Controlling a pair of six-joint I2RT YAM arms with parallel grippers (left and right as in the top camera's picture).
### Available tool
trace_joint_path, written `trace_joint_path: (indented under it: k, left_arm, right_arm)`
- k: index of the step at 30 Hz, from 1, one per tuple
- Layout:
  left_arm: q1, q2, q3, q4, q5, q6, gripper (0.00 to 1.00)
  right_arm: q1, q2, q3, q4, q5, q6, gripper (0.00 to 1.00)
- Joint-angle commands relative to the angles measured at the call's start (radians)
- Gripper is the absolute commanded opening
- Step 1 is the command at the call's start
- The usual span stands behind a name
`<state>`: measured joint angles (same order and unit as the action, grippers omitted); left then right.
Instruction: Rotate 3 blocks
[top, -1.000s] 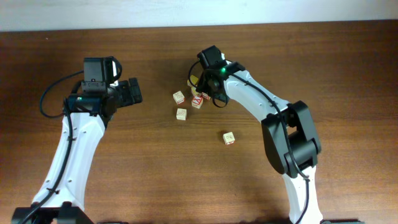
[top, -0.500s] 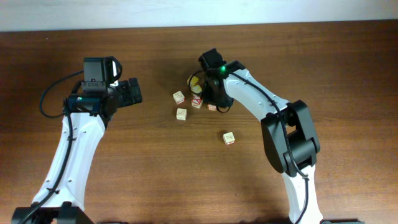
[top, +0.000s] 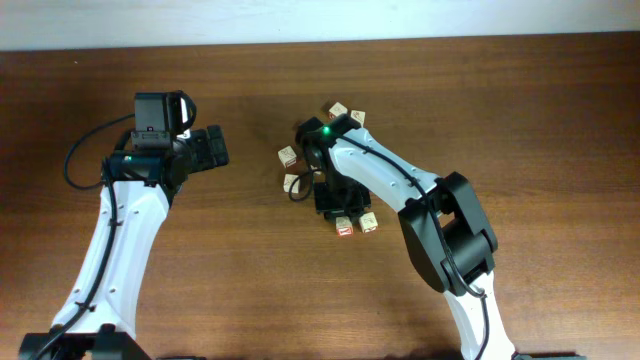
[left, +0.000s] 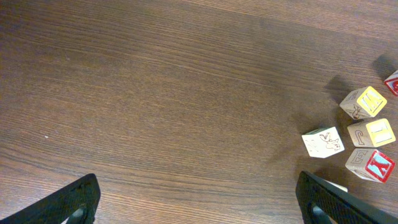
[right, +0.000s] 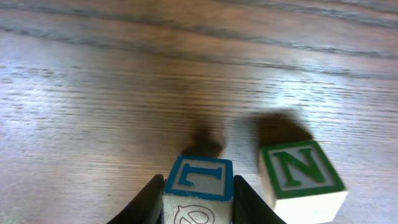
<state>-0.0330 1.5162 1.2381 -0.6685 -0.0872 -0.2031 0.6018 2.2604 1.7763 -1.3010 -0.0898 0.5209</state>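
Note:
My right gripper (top: 339, 207) is shut on a small wooden block (top: 344, 229). That block's top looks cream from overhead. In the right wrist view the held block (right: 200, 180) shows a blue-framed face between the two dark fingers (right: 151, 198). Close to its right stands a block with a green N (right: 301, 173), the cream block (top: 368, 221) seen from overhead. Two cream blocks (top: 288, 156) (top: 292, 183) lie left of the right arm. The left gripper (top: 212, 148) hangs open over bare wood (left: 202, 208), well left of the blocks.
Two yellow-faced cubes (top: 338, 110) (top: 357, 118) sit behind the right arm; the left wrist view shows them (left: 364, 102) (left: 372, 132) beside a cream cube (left: 323, 142) and a red-framed X cube (left: 372, 165). The right arm's links cross the table's middle.
The right gripper closed on a block in the cluster and carried it toward the table's front, beside the lone cream block. The yellow-faced cubes are now hidden from overhead by the right arm. The left arm has not moved.

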Motion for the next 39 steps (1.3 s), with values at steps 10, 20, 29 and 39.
trace_joint_path:
  k: [10, 20, 29, 39]
  left_arm:
    - [0.003, 0.004, 0.01, 0.002, -0.015, -0.009, 0.99]
    - [0.003, 0.004, 0.01, 0.002, -0.015, -0.009, 0.99]
    - [0.003, 0.004, 0.01, 0.001, -0.015, -0.009, 0.99]
    - [0.003, 0.004, 0.01, 0.001, -0.015, -0.009, 0.99]
  right_arm:
    - [-0.032, 0.001, 0.193, 0.114, 0.025, 0.024, 0.64]
    - [-0.034, 0.095, 0.185, 0.409, 0.107, 0.245, 0.59]
    - [-0.033, 0.119, 0.184, 0.34, 0.122, 0.244, 0.33]
    - [0.027, 0.116, 0.147, -0.01, -0.12, 0.116, 0.31]
